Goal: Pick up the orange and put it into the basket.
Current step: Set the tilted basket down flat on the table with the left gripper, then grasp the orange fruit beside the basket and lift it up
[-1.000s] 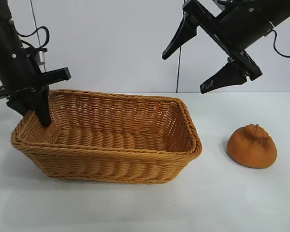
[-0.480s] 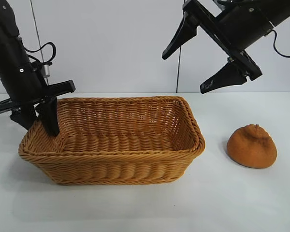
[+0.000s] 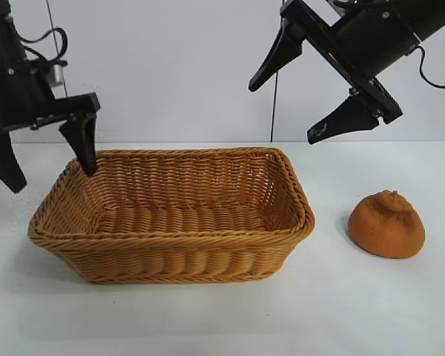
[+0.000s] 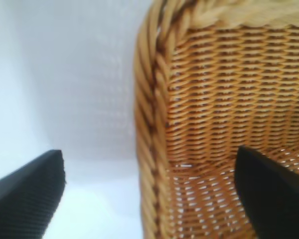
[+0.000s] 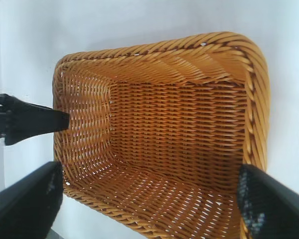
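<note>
The orange [image 3: 386, 225] sits on the table [image 3: 356, 311], well to the right of the basket [image 3: 170, 256] and clear of it, with nothing touching it. It rests on a broad flat base and rises as a dome to a wrinkled knob on top.

The right gripper [image 3: 305, 95] hangs high above the basket's right end, fingers spread wide and holding nothing. Its wrist view looks down into the basket, which lies bare inside. The left gripper [image 3: 48, 159] hovers over the basket's left end, also spread wide, one finger [image 3: 84, 141] over the inside and the other outside the wall; it grips nothing.

Judging by its look, the orange is light to moderate in weight and fairly firm, though the skin probably gives a little under pressure. The matte, bumpy rind should offer good friction, so slipping seems unlikely. Its low, squat form makes rolling improbable as the fingers close.

The best hold appears to be across the widest part of the dome, low on the sides, with the fingers coming straight down on either side. Pinching the knob would be poor: it is small, uneven and could tear or slide out. A moderate squeeze should do; a hard one risks bruising the fruit.
</note>
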`<act>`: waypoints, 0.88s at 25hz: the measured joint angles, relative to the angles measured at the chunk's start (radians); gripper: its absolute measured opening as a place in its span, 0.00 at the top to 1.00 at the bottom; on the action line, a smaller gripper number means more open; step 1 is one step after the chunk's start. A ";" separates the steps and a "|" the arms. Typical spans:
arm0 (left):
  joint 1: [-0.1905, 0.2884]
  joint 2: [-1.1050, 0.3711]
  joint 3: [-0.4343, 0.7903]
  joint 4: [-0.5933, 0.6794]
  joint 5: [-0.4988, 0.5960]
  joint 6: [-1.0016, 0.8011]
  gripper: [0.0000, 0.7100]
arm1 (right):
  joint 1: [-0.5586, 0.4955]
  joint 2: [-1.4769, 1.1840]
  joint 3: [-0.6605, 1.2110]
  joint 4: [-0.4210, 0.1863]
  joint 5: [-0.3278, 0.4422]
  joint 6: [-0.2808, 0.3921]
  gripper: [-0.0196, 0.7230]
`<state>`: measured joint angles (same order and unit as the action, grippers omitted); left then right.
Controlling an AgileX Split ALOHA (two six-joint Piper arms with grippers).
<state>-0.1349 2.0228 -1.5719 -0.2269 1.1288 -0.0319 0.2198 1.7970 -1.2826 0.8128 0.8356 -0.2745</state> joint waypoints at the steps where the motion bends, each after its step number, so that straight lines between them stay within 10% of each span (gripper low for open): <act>1: 0.000 -0.023 0.000 0.040 0.008 0.000 0.08 | 0.000 0.000 0.000 0.000 0.000 0.000 0.10; 12: 0.151 -0.104 -0.011 0.186 0.081 0.016 0.08 | 0.000 0.000 0.000 0.000 0.000 0.000 0.10; 22: 0.157 -0.333 0.136 0.157 0.082 0.053 0.08 | 0.000 0.000 0.000 0.000 0.002 0.000 0.10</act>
<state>0.0218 1.6902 -1.4361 -0.0698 1.2110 0.0208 0.2198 1.7970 -1.2826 0.8128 0.8374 -0.2745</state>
